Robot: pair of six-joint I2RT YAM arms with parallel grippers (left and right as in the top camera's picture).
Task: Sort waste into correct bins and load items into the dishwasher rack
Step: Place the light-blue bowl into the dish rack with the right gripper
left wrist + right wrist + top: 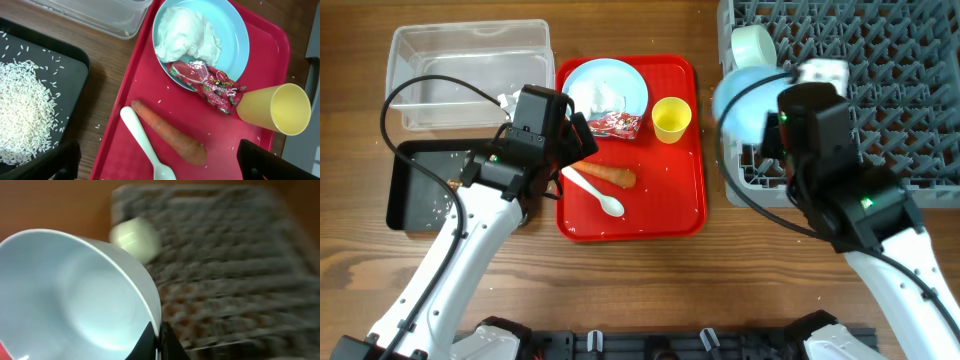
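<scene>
My right gripper (pixel 159 335) is shut on the rim of a pale blue-green bowl (pixel 748 102), holding it over the left edge of the grey dishwasher rack (pixel 890 80); the bowl fills the left part of the right wrist view (pixel 75 295). A second bowl (pixel 754 45) stands in the rack. My left gripper (pixel 155 162) is open above the red tray (pixel 665 200), over the white spoon (pixel 146 145) and orange carrot (pixel 170 132). The blue plate (pixel 235 30) holds white tissue (pixel 187 35) and the red wrapper (pixel 207 82). The yellow cup (pixel 275 107) is beside it. Rice (pixel 20 115) lies in the black tray (pixel 415 190).
The clear plastic tub (pixel 470 75) stands at the back left, behind the black tray. Loose rice grains are scattered on the red tray and the wooden table (pixel 520 290). The right wrist view is motion-blurred.
</scene>
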